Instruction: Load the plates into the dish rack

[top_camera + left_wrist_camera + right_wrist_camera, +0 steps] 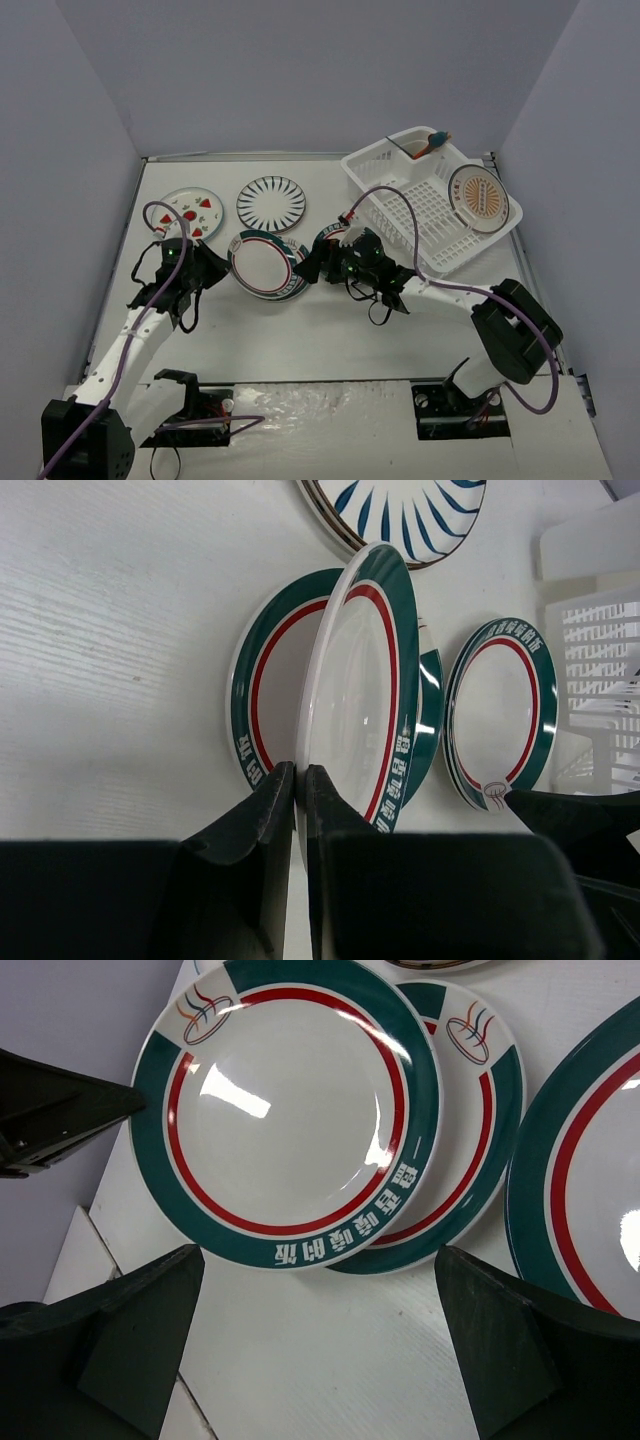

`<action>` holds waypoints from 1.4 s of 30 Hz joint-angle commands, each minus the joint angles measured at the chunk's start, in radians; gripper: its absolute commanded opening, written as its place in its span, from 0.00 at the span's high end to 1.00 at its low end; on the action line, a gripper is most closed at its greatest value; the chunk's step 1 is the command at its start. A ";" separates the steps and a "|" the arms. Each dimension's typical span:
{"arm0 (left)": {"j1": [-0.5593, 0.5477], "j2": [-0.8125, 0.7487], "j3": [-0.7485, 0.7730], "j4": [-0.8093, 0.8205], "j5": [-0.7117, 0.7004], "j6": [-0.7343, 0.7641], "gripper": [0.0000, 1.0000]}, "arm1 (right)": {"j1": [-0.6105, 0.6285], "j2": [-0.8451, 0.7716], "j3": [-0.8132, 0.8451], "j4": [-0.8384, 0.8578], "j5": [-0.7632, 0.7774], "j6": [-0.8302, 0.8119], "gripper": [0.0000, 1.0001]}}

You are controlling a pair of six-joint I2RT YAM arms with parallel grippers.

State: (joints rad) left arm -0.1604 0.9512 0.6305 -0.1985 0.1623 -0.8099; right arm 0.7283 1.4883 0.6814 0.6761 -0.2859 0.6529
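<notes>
Left tool [300,775] clamped on rim of green-rimmed plate [355,690], left of dish rack [365,160]; right tool [320,1295] spread wide, empty. Keep plate tilted, face up.

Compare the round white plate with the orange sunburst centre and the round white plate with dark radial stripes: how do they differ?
The orange sunburst plate has an orange centre; the striped plate has dark stripes radiating. The sunburst plate sits in the white plastic dish rack; the striped plate is on the table. The sunburst plate looks propped against the rack's right side; the striped plate lies flat. Both are round and white.
</notes>
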 commanded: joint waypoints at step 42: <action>0.039 -0.218 -0.061 0.358 0.257 -0.184 1.00 | -0.120 0.190 0.107 0.352 -0.295 0.078 0.35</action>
State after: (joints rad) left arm -0.1287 0.7392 0.5411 -0.0259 0.3626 -0.9418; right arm 0.6203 1.7218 0.7913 0.8681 -0.5033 0.7069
